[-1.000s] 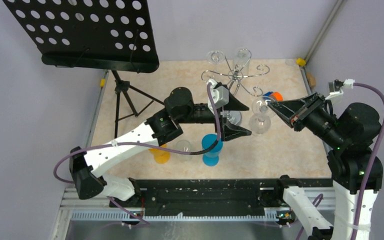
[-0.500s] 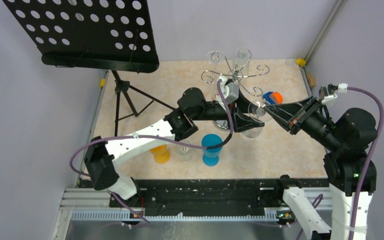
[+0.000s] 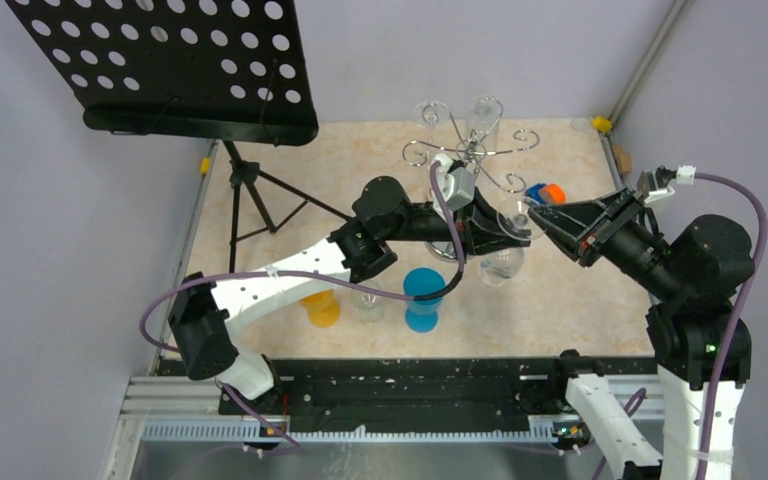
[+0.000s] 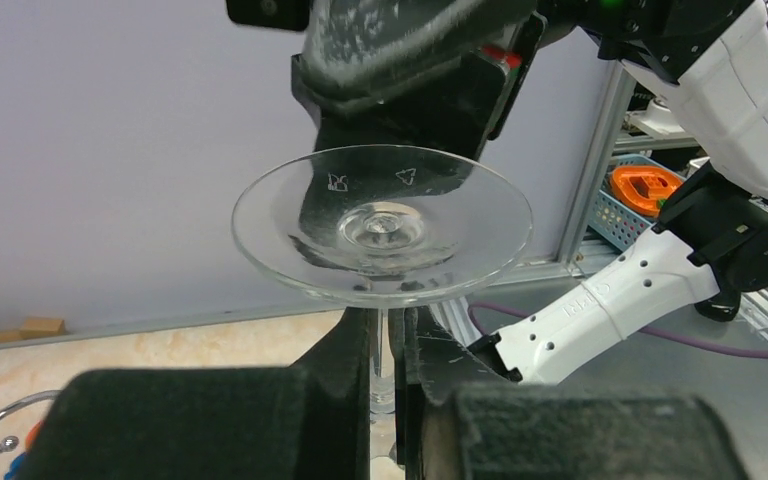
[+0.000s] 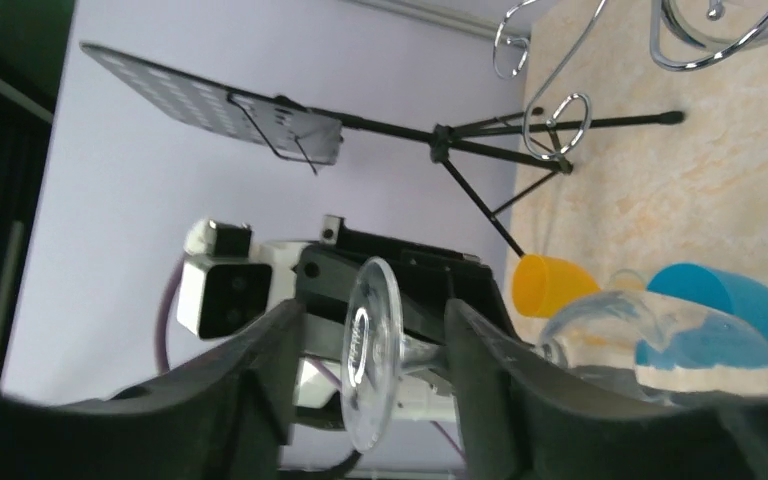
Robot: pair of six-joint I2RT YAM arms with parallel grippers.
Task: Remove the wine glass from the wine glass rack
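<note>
The clear wine glass (image 3: 503,262) hangs right of the chrome wine glass rack (image 3: 473,150), apart from its curled arms. My left gripper (image 3: 518,236) is shut on the stem just under the round foot (image 4: 382,222), and the stem runs down between its black fingers (image 4: 345,380). My right gripper (image 5: 372,310) stands open with the foot (image 5: 370,350) between its fingers, touching neither. The bowl (image 5: 650,340) shows beyond the right finger (image 5: 485,370). Rack curls (image 5: 555,115) appear in the right wrist view.
A black music stand (image 3: 160,60) on a tripod fills the back left. A blue cup (image 3: 423,298), an orange cup (image 3: 320,308) and a small clear glass (image 3: 367,298) stand near the front. Another glass (image 3: 483,115) hangs on the rack. A blue-orange object (image 3: 545,192) lies right of it.
My left gripper reached right to the glass and closed on its stem. My right gripper, which had held the glass by its foot, has opened around it.
</note>
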